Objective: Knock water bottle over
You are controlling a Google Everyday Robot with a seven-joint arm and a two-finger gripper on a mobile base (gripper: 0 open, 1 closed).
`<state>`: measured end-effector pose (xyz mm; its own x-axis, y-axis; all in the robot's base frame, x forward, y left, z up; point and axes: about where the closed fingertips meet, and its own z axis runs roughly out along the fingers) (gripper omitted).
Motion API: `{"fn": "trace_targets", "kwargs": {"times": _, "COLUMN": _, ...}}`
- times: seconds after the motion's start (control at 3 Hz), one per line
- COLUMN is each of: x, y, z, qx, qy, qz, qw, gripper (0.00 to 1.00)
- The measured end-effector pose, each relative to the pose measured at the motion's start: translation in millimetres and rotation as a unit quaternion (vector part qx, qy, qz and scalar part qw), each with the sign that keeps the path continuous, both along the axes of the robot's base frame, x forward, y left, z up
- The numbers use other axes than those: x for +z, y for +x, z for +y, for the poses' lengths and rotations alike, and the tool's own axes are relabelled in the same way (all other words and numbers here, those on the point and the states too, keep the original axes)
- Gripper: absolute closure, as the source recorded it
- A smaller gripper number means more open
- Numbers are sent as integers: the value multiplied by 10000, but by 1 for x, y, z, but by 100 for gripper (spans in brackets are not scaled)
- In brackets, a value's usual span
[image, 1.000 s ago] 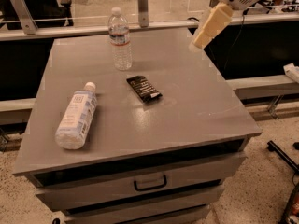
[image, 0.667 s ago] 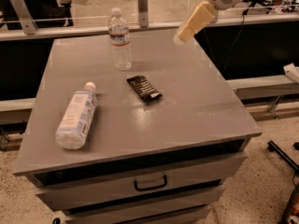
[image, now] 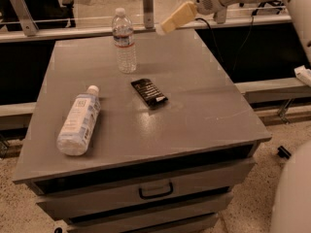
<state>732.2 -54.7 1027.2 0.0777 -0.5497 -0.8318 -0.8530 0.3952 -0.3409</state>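
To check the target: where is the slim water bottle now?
In the camera view, the water bottle stands upright near the far edge of the table, behind the dark packet; the gripper hangs to its right, not touching it.

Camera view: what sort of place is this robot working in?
Probably a lab or office test area: a grey drawer cabinet serves as the table, the floor is speckled, and a glass rail runs behind. The gripper hangs above the cabinet's back edge, near the upright water bottle.
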Motion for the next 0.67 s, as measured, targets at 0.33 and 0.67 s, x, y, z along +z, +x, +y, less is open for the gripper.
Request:
{"fn": "trace_targets", "kwargs": {"times": 0.33, "x": 0, "y": 25, "z": 39, "qx": 206, "qy": 664, "qz": 92, "qw": 9975, "gripper": 0}}
{"fn": "trace_targets", "kwargs": {"times": 0.67, "x": -7, "y": 33, "z": 83, "qx": 622, "qy": 1177, "qz": 347, "qw": 9905, "gripper": 0}}
